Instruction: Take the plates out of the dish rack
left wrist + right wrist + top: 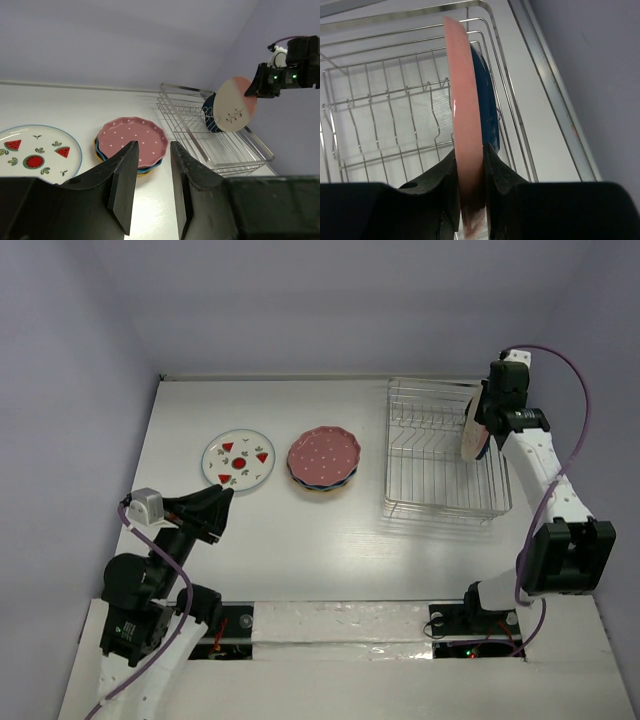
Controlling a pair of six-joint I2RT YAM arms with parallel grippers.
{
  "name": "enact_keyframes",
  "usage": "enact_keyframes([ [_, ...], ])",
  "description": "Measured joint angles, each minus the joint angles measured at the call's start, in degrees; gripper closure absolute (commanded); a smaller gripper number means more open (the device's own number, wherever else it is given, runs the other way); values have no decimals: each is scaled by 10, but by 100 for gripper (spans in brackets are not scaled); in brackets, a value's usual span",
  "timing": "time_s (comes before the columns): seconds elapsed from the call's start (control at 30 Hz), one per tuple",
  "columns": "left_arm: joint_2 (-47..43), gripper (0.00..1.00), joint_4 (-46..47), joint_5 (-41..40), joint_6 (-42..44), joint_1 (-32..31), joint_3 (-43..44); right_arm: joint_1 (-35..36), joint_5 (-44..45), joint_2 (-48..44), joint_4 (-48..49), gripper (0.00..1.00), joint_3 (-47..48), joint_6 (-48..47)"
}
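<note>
Our left hand [215,505] hovers empty, fingers slightly apart, near one white plate [238,459]. A stack [324,455] of three plates sits on the table [300,550]. Our right hand [469,165] clamps one pink plate [475,428] at the one rack's [430,480] right end, and one navy plate [485,100] stands just behind it.

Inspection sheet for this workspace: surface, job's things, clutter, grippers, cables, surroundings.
Surface: white table, faint glare.
Job's things: dish rack at right, with cream-and-pink plate and navy plate upright at its far right end; watermelon plate flat on the table; pink dotted plate topping a pile.
Clutter: nothing seen.
Grippers: right gripper shut on the cream-and-pink plate's rim; left gripper open, holding nothing.
Cables: purple cable on the right arm, another on the left.
Surroundings: lavender walls.
</note>
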Motion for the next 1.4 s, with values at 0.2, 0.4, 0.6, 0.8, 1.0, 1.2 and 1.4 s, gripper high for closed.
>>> enact_keyframes([
  [0.2,10,71,0,0,0,0,0,32,14,-57,-37,100,12,-3],
  [0.4,15,71,0,0,0,2,0,114,8,-125,-36,100,40,26],
  [0.6,33,71,0,0,0,6,0,201,-79,-141,30,100,37,91],
  [0.8,48,72,0,3,0,18,0,283,-160,-41,163,100,15,188],
  [1.0,56,72,0,4,0,20,0,372,-229,179,278,100,66,293],
  [1.2,56,72,0,5,0,28,0,428,-269,355,301,100,169,378],
  [1.4,59,72,0,6,0,31,0,455,-282,463,342,100,261,461],
])
